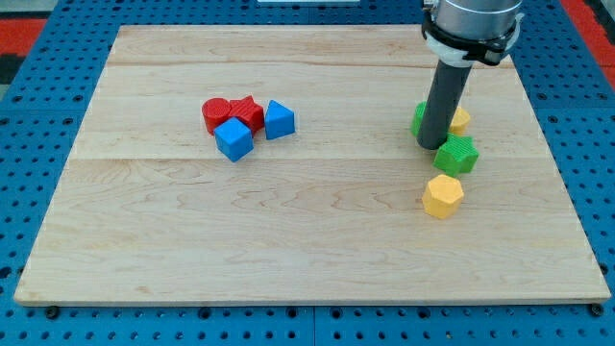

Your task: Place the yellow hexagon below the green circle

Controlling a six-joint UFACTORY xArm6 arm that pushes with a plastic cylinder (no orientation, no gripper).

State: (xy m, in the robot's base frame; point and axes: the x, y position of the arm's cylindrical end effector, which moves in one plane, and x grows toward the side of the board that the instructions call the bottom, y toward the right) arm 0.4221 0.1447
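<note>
The yellow hexagon lies at the view's right, below the other blocks of its group. Just above it sits a green block with ridged sides; I cannot tell its exact shape. A second green block is partly hidden behind my rod, at the upper left of the first. A small yellow block shows at the rod's right. My tip rests between the two green blocks, against the left side of the lower one and above and slightly left of the yellow hexagon.
A cluster lies at the view's left centre: a red circle, a red star, a blue cube and a blue block. The wooden board sits on a blue perforated base.
</note>
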